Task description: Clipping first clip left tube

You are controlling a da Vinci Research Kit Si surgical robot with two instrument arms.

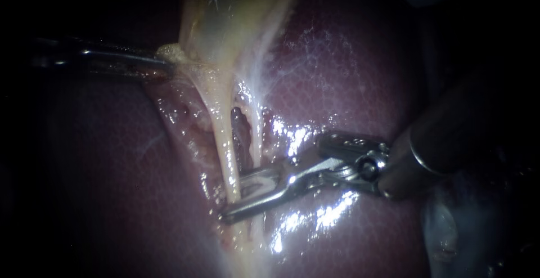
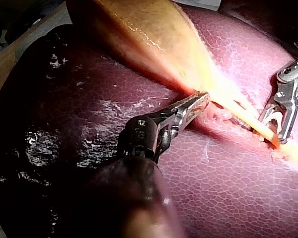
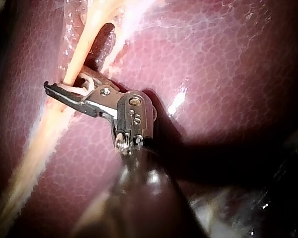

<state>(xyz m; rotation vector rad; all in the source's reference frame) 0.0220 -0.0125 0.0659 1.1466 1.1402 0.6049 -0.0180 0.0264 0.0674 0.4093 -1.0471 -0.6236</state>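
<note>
Wet, dark red liver [image 1: 349, 75] fills the background, with the pale gallbladder [image 1: 225, 13] rising out of it at the top of the endoscope view. The left instrument [image 1: 112, 58] reaches in from the upper left across the liver, and its end effector [image 1: 166, 61] looks closed on the frayed edge of the gallbladder where it narrows, pulling it taut. From there the left tube [image 1: 224, 137] runs down as a thin, pale cord, apart from a second whitish strand [image 3: 120, 39] across a dark window. The right instrument [image 1: 439, 143] has its end effector [image 1: 233, 198] open and straddling the left tube, one jaw on each side with a gap showing, and a pale clip [image 1: 260, 183] sits in the throat of the jaws. The clip does not appear to be closed yet. To do it well, I would make sure both jaw tips show past the far side of the tube, so that the clip spans its full width. The second strand and the liver should be clear of the jaws. The jaws should stand square across the tube before they squeeze, while the left instrument's tension stays steady and gentle. Too much pull could tear the thin cord, and a slanted bite could leave the clip only partly across it.
</note>
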